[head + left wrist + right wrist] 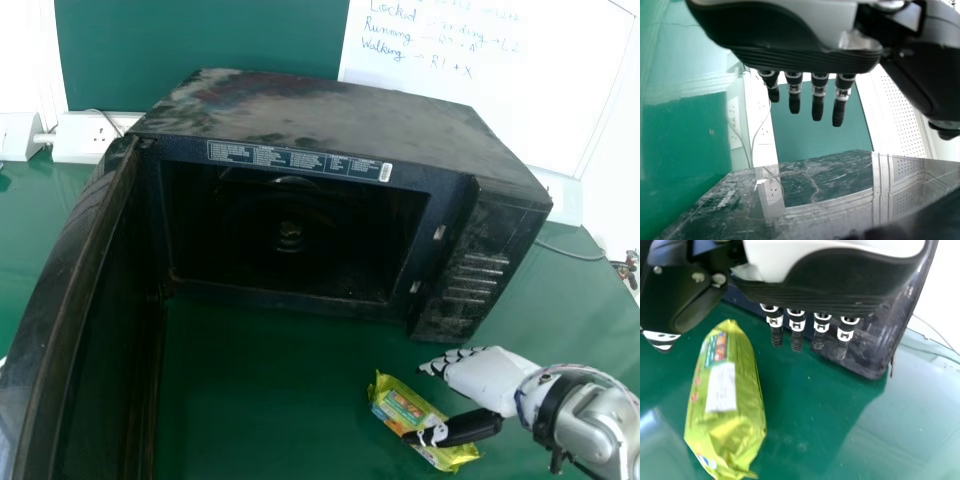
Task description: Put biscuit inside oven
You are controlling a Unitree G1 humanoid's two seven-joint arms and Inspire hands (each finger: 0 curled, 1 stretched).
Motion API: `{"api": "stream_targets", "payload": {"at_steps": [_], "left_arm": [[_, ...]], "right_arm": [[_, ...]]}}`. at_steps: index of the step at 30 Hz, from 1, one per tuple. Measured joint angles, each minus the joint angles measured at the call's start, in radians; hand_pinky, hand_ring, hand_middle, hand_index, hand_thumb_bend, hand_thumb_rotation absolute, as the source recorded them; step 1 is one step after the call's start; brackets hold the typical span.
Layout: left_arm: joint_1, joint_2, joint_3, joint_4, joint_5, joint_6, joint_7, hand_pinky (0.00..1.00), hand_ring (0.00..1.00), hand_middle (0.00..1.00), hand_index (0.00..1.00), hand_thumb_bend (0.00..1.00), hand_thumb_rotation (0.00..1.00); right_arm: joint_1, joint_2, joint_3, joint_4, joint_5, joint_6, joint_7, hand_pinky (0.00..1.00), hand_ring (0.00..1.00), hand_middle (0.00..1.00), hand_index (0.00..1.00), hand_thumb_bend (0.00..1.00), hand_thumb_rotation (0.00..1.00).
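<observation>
Right robot hand (486,379), left robot hand (805,57), both with fingers extended

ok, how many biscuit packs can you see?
1: the yellow-green packet on the table in front of the oven, at the right hand. More could be hidden in the oven's dark corners or behind it.

A glossy finish was borne by the casing of the oven (330,110), clouded by smears and scored by scratches. A smooth sheen was shown by its door (68,270). The table (250,400) was finished smooth and shiny, and light was reflected by it. The biscuit packet (740,400) was wrapped in crinkled, plastic-looking film with a soft shine. Smooth, hard, plastic-looking shells and finely ridged, matt undersides were displayed by the left hand (800,57) and right hand (488,378). The right arm (595,425) was surfaced in smooth, metallic-looking material.
</observation>
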Motion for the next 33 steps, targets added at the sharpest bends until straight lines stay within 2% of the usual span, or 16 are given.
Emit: {"api": "stream_targets", "payload": {"at_steps": [11, 14, 22, 33], "left_arm": [[0.003, 0.000, 0.000, 0.002, 0.001, -0.006, 0.000, 0.00, 0.86, 0.95, 0.90, 1.00, 0.85], [0.004, 0.001, 0.000, 0.003, 0.000, -0.008, -0.002, 0.00, 0.86, 0.94, 0.88, 1.00, 0.85], [0.000, 0.003, 0.001, 0.011, 0.000, -0.014, -0.005, 0.00, 0.84, 0.93, 0.88, 1.00, 0.85], [0.003, 0.001, 0.002, 0.009, 0.007, -0.018, -0.005, 0.00, 0.83, 0.93, 0.87, 1.00, 0.84]], "right_arm": [[0.020, 0.060, 0.037, 0.041, -0.094, 0.012, -0.127, 0.93, 0.98, 1.00, 1.00, 0.98, 0.97], [0.021, 0.075, 0.050, 0.065, -0.114, 0.013, -0.152, 0.94, 0.99, 1.00, 1.00, 0.94, 0.98], [0.020, 0.108, 0.074, 0.102, -0.162, 0.009, -0.248, 0.93, 0.98, 1.00, 1.00, 0.95, 0.98], [0.024, 0.114, 0.098, 0.099, -0.168, 0.023, -0.234, 0.92, 0.98, 1.00, 1.00, 0.96, 0.98]]}}
